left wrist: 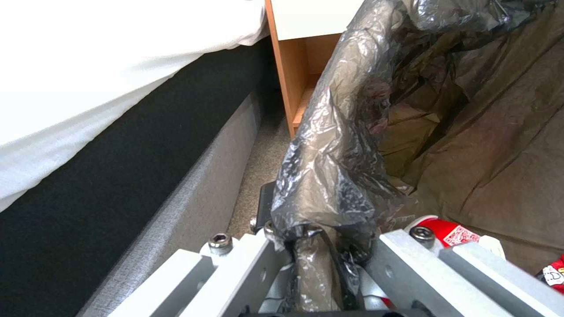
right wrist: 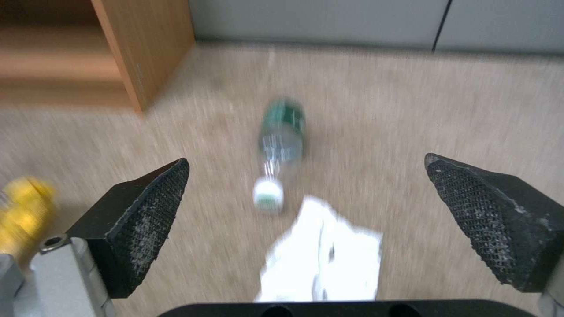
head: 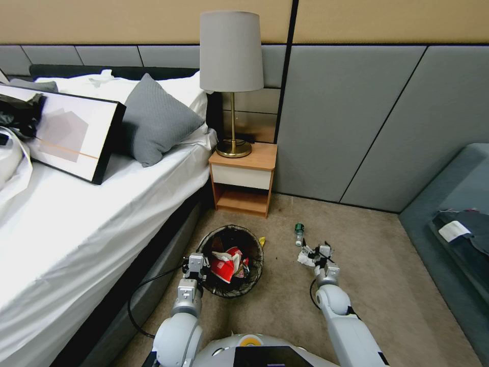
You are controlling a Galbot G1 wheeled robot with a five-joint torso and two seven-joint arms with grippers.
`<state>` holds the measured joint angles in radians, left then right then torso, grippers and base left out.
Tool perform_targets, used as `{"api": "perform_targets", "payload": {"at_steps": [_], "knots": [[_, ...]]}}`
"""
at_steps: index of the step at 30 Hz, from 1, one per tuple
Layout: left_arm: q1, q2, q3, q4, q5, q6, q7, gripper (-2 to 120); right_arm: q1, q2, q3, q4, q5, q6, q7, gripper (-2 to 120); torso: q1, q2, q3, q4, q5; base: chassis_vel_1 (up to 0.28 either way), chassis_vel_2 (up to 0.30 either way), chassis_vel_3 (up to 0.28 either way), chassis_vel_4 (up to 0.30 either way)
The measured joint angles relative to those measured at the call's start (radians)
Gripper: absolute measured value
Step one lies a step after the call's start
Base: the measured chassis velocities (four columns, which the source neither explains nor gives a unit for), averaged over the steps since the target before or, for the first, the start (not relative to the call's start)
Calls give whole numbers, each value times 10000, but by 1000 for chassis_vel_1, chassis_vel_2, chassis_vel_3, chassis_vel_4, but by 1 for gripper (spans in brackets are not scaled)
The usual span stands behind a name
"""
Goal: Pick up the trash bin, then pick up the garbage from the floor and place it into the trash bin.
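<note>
Along the left, the white-sheeted bed edges the beige carpet floor, leaving ample room for the round trash bin lined with a black bag. The left gripper pinches its bag-covered rim, fingers closed on it; red-and-white packets lie inside. Open carpet spreads rightward. There the right gripper hovers, fingers spread wide, over a white tissue wad, beside a small clear green-labelled bottle.

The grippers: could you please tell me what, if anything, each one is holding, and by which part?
The left gripper holds the trash bin by its bag-covered rim. The right gripper holds nothing; its jaws are open above the white tissue.
</note>
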<state>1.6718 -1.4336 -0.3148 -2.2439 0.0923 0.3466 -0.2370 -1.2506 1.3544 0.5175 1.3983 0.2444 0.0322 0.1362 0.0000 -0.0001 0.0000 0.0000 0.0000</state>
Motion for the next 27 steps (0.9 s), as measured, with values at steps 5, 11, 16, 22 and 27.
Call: {"api": "perform_targets", "payload": {"at_steps": [5,11,16,22,27], "knots": [[23,-62,3,53,5,-27,0,2,429,-6,-28,-1019,36,80,-255,100,1,0,0,0,0,0,0,0,0],[85,-169,1,99,42,-94,-2,2,823,17,-54,-1980,-4,309,-573,100,0,0,0,0,0,0,0,0,0],[179,-212,7,103,97,-150,-3,2,1212,31,-117,-2657,-44,602,-682,100,0,0,0,-1,1,0,0,0,0],[301,-322,36,132,171,-219,-5,2,1695,35,-215,-3458,-79,797,-809,100,0,0,0,0,0,0,0,0,0],[324,-319,1,132,213,-245,-8,2,2132,38,-340,-4254,-108,997,-865,100,0,0,0,0,0,0,0,0,0]]}}
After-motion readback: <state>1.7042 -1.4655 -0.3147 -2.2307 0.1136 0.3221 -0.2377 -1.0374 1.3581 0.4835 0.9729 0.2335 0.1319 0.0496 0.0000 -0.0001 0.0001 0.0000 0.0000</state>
